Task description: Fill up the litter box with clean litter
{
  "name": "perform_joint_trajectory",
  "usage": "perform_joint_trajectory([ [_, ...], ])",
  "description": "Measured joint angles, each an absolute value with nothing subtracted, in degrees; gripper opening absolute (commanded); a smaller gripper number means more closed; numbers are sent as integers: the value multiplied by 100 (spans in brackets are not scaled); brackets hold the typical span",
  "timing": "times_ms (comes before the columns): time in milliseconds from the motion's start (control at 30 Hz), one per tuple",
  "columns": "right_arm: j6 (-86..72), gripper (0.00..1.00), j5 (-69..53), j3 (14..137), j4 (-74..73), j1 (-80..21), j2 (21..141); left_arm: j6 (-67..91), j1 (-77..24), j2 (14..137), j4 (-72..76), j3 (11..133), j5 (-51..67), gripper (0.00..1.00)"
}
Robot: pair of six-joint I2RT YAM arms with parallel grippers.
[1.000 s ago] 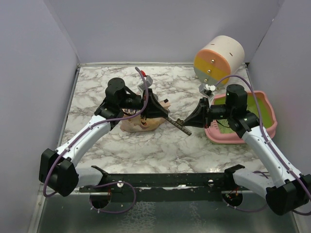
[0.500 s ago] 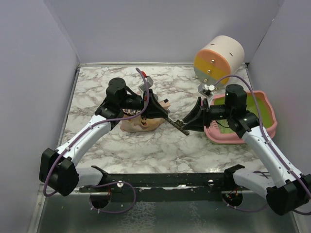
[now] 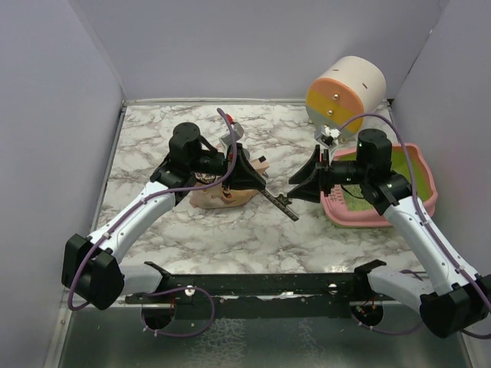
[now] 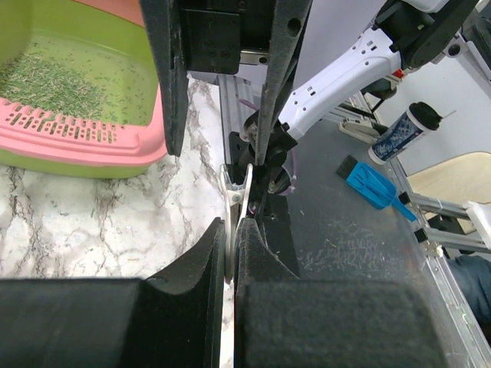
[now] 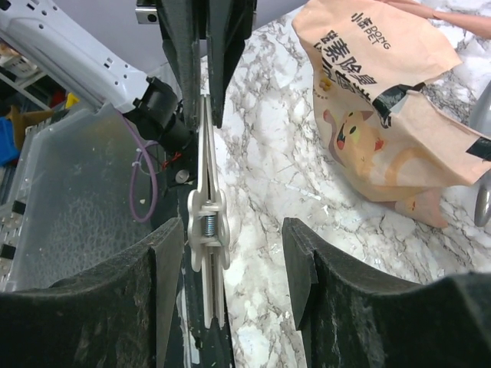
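Note:
The litter box [image 3: 360, 219], a pink tray with a green inside, stands at the right, and its rim [image 4: 77, 132] shows in the left wrist view. A thin patch of clean litter [image 4: 52, 80] lies in it. My left gripper [image 3: 257, 182] [image 4: 230, 239] is shut on a long thin spring clip [image 3: 281, 202] [image 4: 236, 192], which points toward the right arm. My right gripper [image 3: 301, 188] [image 5: 234, 261] is open. The clip [image 5: 207, 222] lies between its fingers, close to the left one and apart from the right one. The tan litter bag [image 3: 222, 196] [image 5: 383, 115] lies under the left gripper.
A round cream drum [image 3: 345, 96] with orange, yellow and grey bands stands behind the litter box. A grey metal piece [image 3: 231, 132] sticks up behind the bag. Purple walls close the table on three sides.
My right gripper has opened, let go of the clip and moved a little toward the back of the table. The left gripper still holds the clip, whose free end has dipped slightly.

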State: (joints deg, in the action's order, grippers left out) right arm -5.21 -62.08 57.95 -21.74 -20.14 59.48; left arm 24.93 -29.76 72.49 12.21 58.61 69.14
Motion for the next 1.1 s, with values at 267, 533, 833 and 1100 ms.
perform_joint_trajectory([
  [267, -482, 54, -6195, 5795, -2237, -2049, 6130, 2491, -2976, 7249, 1162, 5870, 6917, 0],
  [533, -449, 44, -6198, 5795, -2255, -2171, 6128, 2497, -2976, 7303, 1151, 6001, 6919, 0],
  [833, -357, 1, -6241, 5800, -2331, -2290, 6180, 2497, -2963, 7352, 1120, 6053, 6836, 21],
  [1100, -60, 1, -5210, 6029, -2617, -2316, 6169, 1022, -2987, 7030, -395, 6261, 4965, 61],
])
